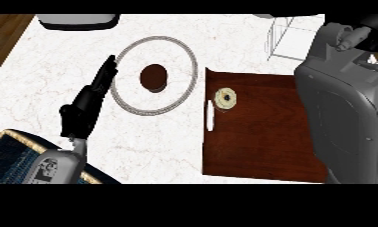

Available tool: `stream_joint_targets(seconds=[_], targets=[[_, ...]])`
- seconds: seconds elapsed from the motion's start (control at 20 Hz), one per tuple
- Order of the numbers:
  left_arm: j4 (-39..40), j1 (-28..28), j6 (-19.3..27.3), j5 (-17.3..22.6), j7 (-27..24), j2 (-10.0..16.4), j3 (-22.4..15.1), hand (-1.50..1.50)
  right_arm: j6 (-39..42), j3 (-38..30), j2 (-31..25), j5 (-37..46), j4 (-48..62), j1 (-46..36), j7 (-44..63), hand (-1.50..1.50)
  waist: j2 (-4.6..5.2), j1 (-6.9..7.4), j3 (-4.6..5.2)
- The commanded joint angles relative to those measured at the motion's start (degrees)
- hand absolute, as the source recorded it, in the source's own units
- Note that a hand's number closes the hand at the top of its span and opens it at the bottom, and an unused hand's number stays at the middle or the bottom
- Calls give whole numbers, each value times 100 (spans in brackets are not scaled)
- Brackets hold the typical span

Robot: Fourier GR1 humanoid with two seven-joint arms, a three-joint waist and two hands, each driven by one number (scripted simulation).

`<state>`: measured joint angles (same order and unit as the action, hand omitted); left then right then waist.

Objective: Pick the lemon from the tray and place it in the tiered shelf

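In the head view there was 1 white stone counter (44, 86) with thin grey lines in it. A strip of brown wood (13, 28) showed at its far left corner.

The lemon (225, 97) lay on the dark brown tray (258, 141), near the tray's top left corner. It looked pale yellow and round, with a dark spot in the middle. No hand touched it. A small white strip (210, 116) sat on the tray's left edge, just beside the lemon.

To the left of the tray lay a round lid (177, 53) with a thin grey rim and a dark brown knob (154, 77) in its middle.

The tiered shelf (291, 36) stood at the top right. It was made of thin white wires, and it was well apart from the lemon.

The left hand (85, 106) was black and lay over the counter, left of the lid. It was open, with its fingers (108, 71) straight and close together, pointing up the counter. The tips were just beside the lid's rim. It held nothing.

The right hand (367, 21) was at the top right corner, just beside the shelf, and the edge of the view cut it off. I could not tell if it was open or closed. Its big grey arm (339, 121) ran down the right side and hid part of the tray.

A grey and black thing (77, 21) sat at the top left. A dark blue thing (18, 153) with a pale edge sat at the bottom left.
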<state>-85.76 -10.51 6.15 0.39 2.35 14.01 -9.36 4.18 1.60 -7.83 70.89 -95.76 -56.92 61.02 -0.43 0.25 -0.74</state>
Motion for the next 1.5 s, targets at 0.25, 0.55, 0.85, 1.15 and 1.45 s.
stream_joint_targets(seconds=[0.25,0.55,0.85,1.15,1.45], targets=[[623,-402,-173,146,-45,-143,145,0,-41,-851,-732,3,791,-502,-330,150,60,-35,77],[253,-187,-166,96,5,-52,87,0,-157,-965,-1097,56,1609,-947,-726,150,59,39,78],[219,-6,-78,-19,-69,-85,44,0,-601,-951,-1335,193,2080,-805,-1176,150,58,45,77],[79,194,51,-110,-22,-226,-134,0,-1019,-861,-1787,367,2793,-623,-1979,150,62,58,75],[248,-91,7,-66,4,-239,-89,0,-2403,-1196,-1748,454,4198,-897,-2287,150,96,115,75]])
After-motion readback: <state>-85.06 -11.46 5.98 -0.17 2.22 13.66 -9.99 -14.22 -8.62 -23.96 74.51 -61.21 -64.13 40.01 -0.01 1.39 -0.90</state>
